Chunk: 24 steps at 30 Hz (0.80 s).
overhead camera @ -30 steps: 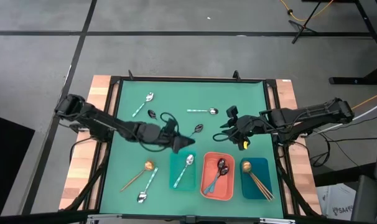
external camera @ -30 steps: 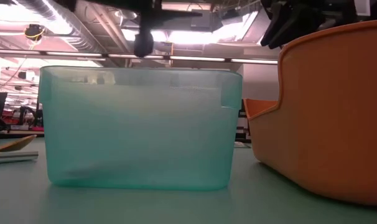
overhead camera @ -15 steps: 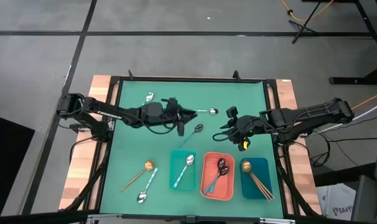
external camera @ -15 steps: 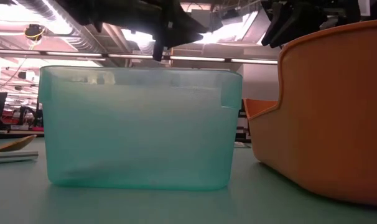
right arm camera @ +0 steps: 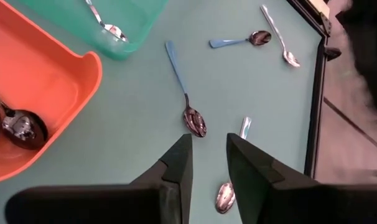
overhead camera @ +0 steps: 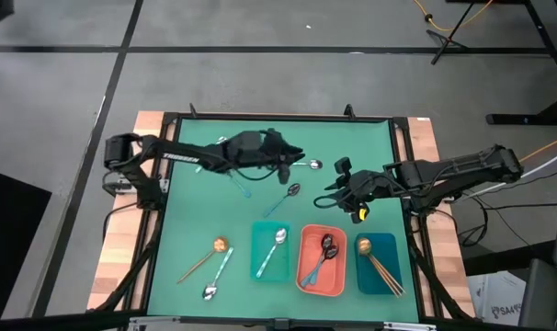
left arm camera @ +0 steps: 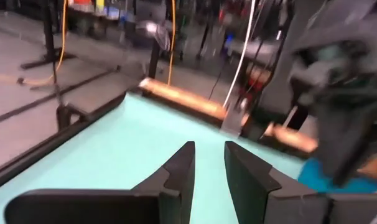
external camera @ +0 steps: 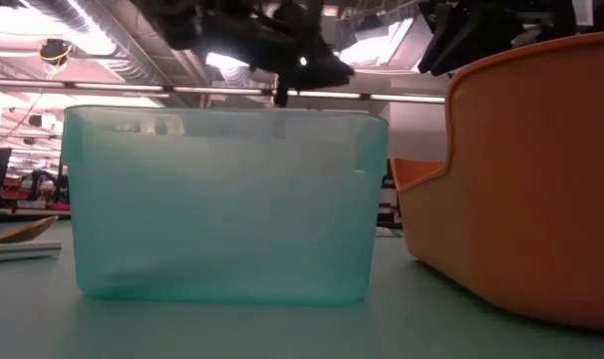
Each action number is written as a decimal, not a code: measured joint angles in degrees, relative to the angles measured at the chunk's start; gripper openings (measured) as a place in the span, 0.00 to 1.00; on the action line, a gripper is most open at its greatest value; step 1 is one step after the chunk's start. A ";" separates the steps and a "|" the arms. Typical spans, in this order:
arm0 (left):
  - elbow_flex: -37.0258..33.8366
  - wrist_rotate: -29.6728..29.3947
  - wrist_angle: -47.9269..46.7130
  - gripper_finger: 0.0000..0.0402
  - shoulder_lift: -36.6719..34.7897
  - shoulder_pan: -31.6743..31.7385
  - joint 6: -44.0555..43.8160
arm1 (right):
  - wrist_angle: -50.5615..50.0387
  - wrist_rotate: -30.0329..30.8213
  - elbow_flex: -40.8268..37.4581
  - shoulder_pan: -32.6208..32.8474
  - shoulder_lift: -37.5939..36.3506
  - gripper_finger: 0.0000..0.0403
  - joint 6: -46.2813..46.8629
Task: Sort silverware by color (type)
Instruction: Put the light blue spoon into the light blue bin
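Observation:
Several slim spoons lie flat on the green mat. A silver spoon [overhead camera: 302, 165] lies near the far middle. Two dark spoons with blue handles [overhead camera: 283, 197] [overhead camera: 234, 177] lie mid-table. Another silver spoon [overhead camera: 220, 142] is partly under the left arm. A gold spoon [overhead camera: 210, 253] and a silver one [overhead camera: 215, 274] lie near-left. My left gripper [overhead camera: 297, 154] [left arm camera: 208, 155] is open and empty, close by the far silver spoon. My right gripper [overhead camera: 335, 191] [right arm camera: 208, 149] hovers open and empty, right of the dark spoon [right arm camera: 188, 102].
Three trays stand in a row at the near edge. The teal tray [overhead camera: 258, 262] holds a silver spoon, the coral tray [overhead camera: 306, 276] holds dark spoons, and the dark blue tray [overhead camera: 392, 253] holds gold spoons. A raised black frame [overhead camera: 278, 118] borders the mat.
My left gripper has swung from just above the teal tray toward the table's far edge and a little to the right, ending beside the far silver spoon. The spoons and my right arm have kept still.

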 joint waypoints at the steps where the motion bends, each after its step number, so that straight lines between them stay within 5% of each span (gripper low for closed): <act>1: 1.68 0.45 -3.20 0.20 0.98 0.59 0.93 | -0.01 -0.08 0.00 0.00 0.00 0.22 0.45; 9: 10.77 4.67 -16.84 0.20 9.70 5.15 8.13 | -0.46 -0.52 0.00 0.00 0.00 0.22 3.61; 24: 11.61 7.69 -20.15 0.20 21.57 9.70 9.72 | -0.42 -1.53 0.00 0.00 0.01 0.22 3.76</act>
